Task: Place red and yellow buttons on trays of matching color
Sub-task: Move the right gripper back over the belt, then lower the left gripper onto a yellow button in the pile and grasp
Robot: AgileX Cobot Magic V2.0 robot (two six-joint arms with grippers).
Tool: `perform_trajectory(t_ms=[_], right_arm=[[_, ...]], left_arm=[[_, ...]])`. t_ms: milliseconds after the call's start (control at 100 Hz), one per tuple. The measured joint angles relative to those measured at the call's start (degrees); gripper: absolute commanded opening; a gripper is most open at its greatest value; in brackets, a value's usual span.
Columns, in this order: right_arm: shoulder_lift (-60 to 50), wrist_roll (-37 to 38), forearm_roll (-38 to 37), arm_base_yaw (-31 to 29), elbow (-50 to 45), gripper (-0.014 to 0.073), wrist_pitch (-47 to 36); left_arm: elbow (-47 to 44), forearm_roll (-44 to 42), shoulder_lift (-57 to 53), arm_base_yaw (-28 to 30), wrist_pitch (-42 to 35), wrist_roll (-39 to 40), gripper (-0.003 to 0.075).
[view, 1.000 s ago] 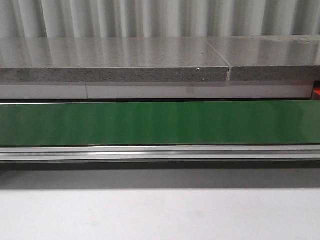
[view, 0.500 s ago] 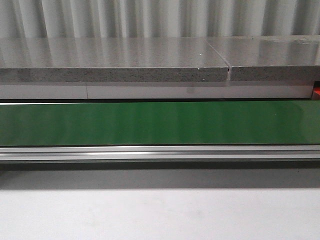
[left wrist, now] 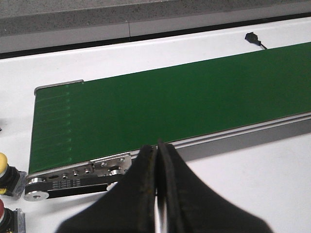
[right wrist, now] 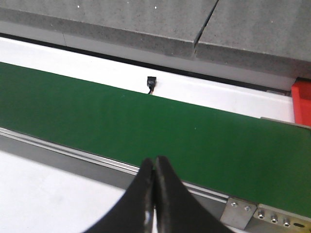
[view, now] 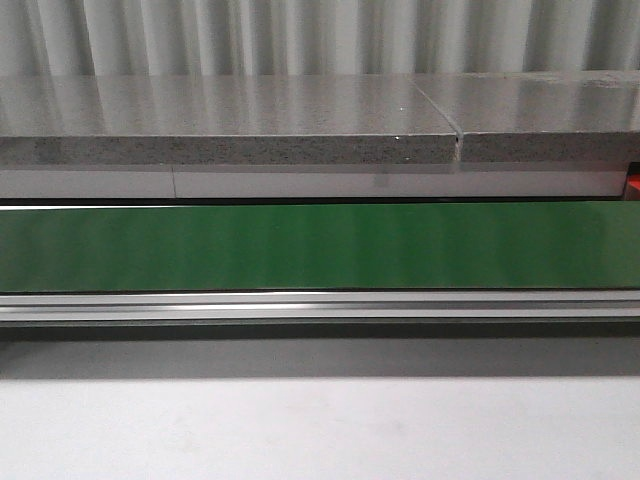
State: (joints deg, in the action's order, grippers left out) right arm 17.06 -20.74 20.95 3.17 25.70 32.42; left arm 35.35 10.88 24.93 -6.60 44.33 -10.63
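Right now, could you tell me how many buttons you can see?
2: a yellow button and a red button, both beside the green belt's end; others may lie out of view.

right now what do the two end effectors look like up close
Only the fingers show, in the wrist views. The left end effector has two matte black fingers that widen toward the base. The right end effector looks the same: smooth, black, tapering to rounded tips. No cables or markings are visible.
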Motion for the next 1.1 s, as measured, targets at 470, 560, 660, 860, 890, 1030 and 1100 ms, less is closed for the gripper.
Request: perform_trajectory(t_ms=[470, 560, 660, 860, 890, 1030, 1100], right_arm=[[-1.53, 0.0, 0.0, 0.0, 0.0, -0.0066, 0.66], [-1.53, 0.0, 0.0, 0.0, 0.0, -0.0066, 0.66], [-1.53, 0.0, 0.0, 0.0, 0.0, -0.0066, 0.66], [-1.53, 0.0, 0.0, 0.0, 0.0, -0.0066, 0.66], [-1.53, 0.0, 0.0, 0.0, 0.0, -0.0066, 0.66], [-1.53, -0.14, 0.0, 0.0, 0.0, -0.0066, 0.66], [-1.53, -0.14, 0.0, 0.0, 0.0, -0.0066, 0.66]], left_arm=[[4.52, -3.07, 9.89, 0.77, -1.45, 5.81, -0.002], [7.65, -4.89, 15.65, 2.67, -1.45, 9.78, -0.0019], [11.1, -5.77, 22.24, 5.72, -0.66, 11.36, 0.0034], [16.91, -6.0, 32.74, 13.12, -0.21, 12.06, 0.0388], [17.55, -6.0, 33.93, 14.12, -0.21, 12.06, 0.0457], [20.53, -6.0, 39.46, 19.22, -0.11, 12.06, 0.0569], [22.22, -6.11, 42.45, 21.73, 0.49, 12.08, 0.0566]])
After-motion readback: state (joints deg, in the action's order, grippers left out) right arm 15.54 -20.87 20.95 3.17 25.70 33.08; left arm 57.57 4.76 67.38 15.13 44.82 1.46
